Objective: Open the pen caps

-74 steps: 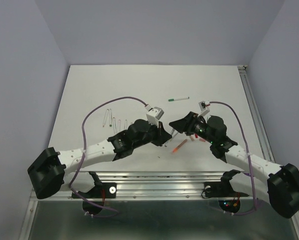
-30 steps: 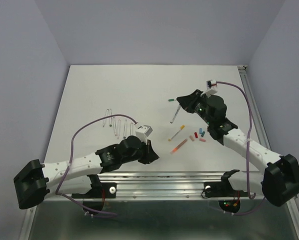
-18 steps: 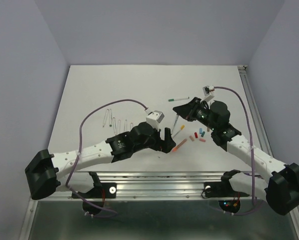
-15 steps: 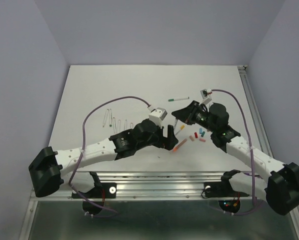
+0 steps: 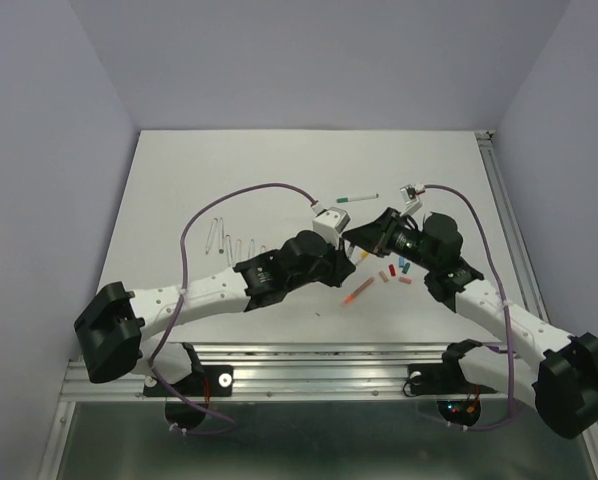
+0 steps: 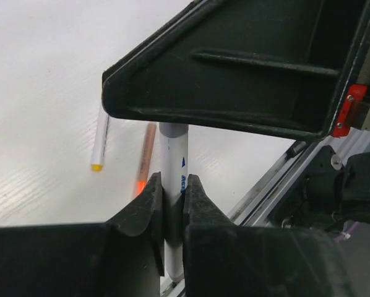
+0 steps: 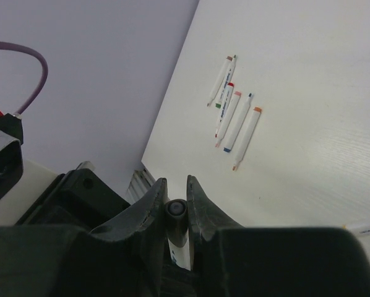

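Observation:
Both grippers meet over the table's middle on one white pen. My left gripper (image 5: 345,254) (image 6: 171,185) is shut on the pen's barrel (image 6: 172,154). My right gripper (image 5: 353,238) (image 7: 174,187) is shut on its dark grey cap (image 7: 176,211), with the white barrel (image 7: 180,252) showing below it. The right gripper's black body hides the pen's upper end in the left wrist view. Several loose pen caps (image 5: 394,270) in red, pink and blue lie on the table just right of the grippers.
An orange pen (image 5: 358,291) (image 6: 146,151) and a yellow-tipped pen (image 6: 100,139) lie under the grippers. A green-capped pen (image 5: 357,198) lies farther back. A row of uncapped pens (image 5: 234,243) (image 7: 234,114) lies to the left. A metal rail runs along the near edge.
The arms were apart a second ago. The right gripper brought the pen toward the middle, the left gripper moved up beside it and its jaws have closed on the barrel.

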Controlling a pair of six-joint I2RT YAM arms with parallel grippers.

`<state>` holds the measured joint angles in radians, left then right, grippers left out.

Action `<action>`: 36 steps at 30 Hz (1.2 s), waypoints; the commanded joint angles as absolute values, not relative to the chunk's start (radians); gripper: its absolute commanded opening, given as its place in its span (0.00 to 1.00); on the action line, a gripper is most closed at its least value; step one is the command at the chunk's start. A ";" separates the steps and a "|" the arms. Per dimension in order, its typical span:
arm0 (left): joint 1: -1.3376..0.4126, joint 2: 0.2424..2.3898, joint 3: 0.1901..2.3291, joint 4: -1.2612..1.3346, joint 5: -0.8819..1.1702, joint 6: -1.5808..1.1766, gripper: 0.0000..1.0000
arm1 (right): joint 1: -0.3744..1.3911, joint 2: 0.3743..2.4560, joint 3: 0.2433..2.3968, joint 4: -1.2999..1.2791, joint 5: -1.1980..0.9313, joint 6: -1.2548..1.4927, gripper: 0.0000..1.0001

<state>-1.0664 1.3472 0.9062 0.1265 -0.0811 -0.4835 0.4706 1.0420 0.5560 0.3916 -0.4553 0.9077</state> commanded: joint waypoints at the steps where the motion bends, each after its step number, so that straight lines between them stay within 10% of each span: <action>1: -1.062 1.335 0.951 0.132 -0.118 -0.469 0.00 | 0.468 1.031 0.546 0.495 -0.503 0.937 0.01; 24: -1.071 1.011 0.480 0.247 -0.012 -0.696 0.00 | 0.307 1.258 0.838 0.354 -0.224 0.746 0.01; 36: -0.964 1.340 0.817 -0.265 -0.370 -0.721 0.00 | 0.307 1.075 0.611 -0.029 0.070 0.629 0.01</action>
